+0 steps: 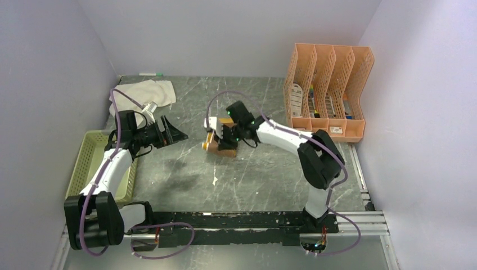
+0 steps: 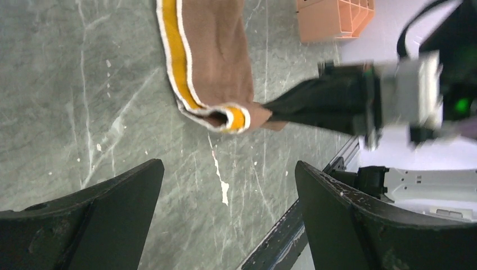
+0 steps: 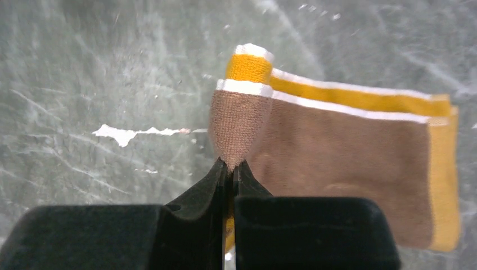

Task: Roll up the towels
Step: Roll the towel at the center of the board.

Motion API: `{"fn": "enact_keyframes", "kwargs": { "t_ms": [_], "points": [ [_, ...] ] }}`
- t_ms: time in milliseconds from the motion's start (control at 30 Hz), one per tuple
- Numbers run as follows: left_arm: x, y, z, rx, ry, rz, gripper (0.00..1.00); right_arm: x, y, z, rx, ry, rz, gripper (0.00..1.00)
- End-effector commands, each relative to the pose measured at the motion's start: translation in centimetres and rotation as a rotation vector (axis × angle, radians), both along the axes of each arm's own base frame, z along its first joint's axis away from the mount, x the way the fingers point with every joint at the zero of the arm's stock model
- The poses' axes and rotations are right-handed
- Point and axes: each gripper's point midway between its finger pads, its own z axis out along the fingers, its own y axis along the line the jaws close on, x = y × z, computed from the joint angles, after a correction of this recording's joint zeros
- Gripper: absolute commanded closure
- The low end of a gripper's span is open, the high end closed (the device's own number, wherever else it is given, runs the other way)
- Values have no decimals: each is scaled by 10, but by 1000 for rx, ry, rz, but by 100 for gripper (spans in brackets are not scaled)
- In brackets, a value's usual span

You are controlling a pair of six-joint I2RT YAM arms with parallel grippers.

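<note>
Mid table (image 1: 253, 180): roll of the brown towel (image 1: 220, 143) looks just begun.
Cream towel (image 1: 143, 93) lies far left, not rolled yet. R gripper (image 3: 232, 169) is pinched tight on the brown one's curled corner; L gripper (image 2: 228, 169) hangs wide open to its left, holding nothing. Next, I guess: turn that corner over, keep grip so cloth won't slip.
</note>
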Motion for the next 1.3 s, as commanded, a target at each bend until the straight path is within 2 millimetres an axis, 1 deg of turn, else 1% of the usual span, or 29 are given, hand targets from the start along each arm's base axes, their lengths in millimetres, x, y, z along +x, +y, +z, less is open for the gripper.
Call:
{"fn": "enact_keyframes", "kwargs": {
  "t_ms": [0, 33, 67, 133, 233, 400, 467, 533, 633, 700, 833, 900, 967, 1000, 1100, 1133, 1233, 1267],
  "points": [
    [4, -5, 20, -7, -159, -66, 1, -18, 4, 8, 65, 286, 137, 100],
    [5, -8, 22, 7, -191, -82, 1, -16, 3, 4, 60, 327, 147, 100],
    [7, -10, 22, 50, -240, -96, 1, -15, 2, -8, 49, 387, 151, 100],
    [10, -21, 20, 159, -326, -127, 1, -9, 2, -13, 53, 458, 149, 100],
    [14, -33, 18, 266, -396, -166, 1, -7, 2, -19, 46, 481, 158, 100],
    [26, -43, 18, 305, -446, -255, 1, -8, 0, -29, 39, 490, 176, 100],
    [28, -50, 14, 293, -441, -312, 1, -9, 0, -35, 33, 504, 175, 100],
    [27, -57, 6, 277, -416, -364, 1, -7, 2, -41, 34, 512, 161, 100],
    [22, -69, -8, 272, -400, -447, 1, -2, 3, -47, 51, 520, 140, 100],
    [15, -78, -12, 262, -425, -504, 1, 2, 4, -46, 73, 532, 133, 100],
    [4, -89, -12, 242, -485, -594, 1, 12, 3, -48, 97, 564, 119, 100],
    [-5, -95, -13, 227, -511, -647, 1, 15, 3, -49, 104, 579, 118, 100],
    [-11, -100, -18, 248, -548, -688, 1, 18, 3, -48, 116, 594, 119, 100],
    [-12, -101, -21, 270, -575, -697, 0, 19, 3, -48, 121, 603, 116, 100],
    [-6, -103, -29, 305, -616, -703, 4, 21, 5, -47, 131, 625, 122, 100],
    [-2, -104, -34, 309, -608, -712, 6, 22, 6, -47, 133, 626, 128, 100],
    [7, -110, -54, 318, -531, -766, 15, 24, 7, -47, 138, 625, 131, 100],
    [9, -111, -63, 335, -494, -785, 17, 25, 7, -48, 138, 626, 131, 100]
  ]
}}
